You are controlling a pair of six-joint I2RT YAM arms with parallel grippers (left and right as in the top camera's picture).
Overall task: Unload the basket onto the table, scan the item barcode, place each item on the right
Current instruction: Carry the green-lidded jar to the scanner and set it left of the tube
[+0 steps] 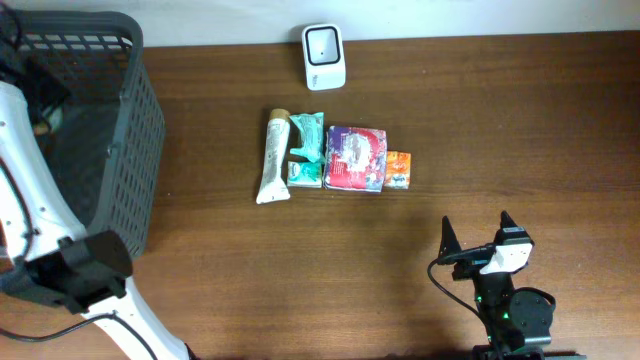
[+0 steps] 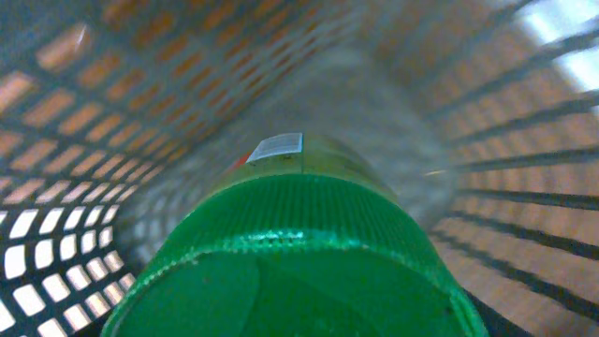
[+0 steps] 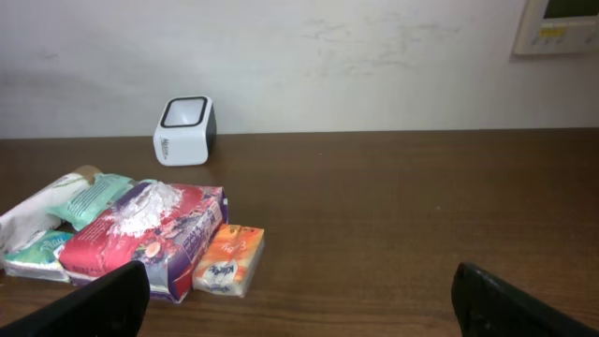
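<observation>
A green-capped bottle point(image 2: 299, 243) fills the left wrist view, held inside the grey mesh basket point(image 1: 130, 130) with a white barcode label point(image 2: 276, 146) on its side. My left arm point(image 1: 30, 200) reaches down into that basket, right at the cap. It holds the bottle. The white scanner point(image 1: 324, 55) stands at the table's back edge and also shows in the right wrist view as the scanner point(image 3: 184, 129). My right gripper point(image 1: 478, 232) rests open and empty near the front right.
A row of goods lies mid-table: a white tube point(image 1: 273, 157), green packs point(image 1: 308, 138), a purple-red pack point(image 1: 356, 158) and an orange tissue pack point(image 1: 398, 170). The basket's mesh wall point(image 2: 524, 140) closes round the bottle on all sides.
</observation>
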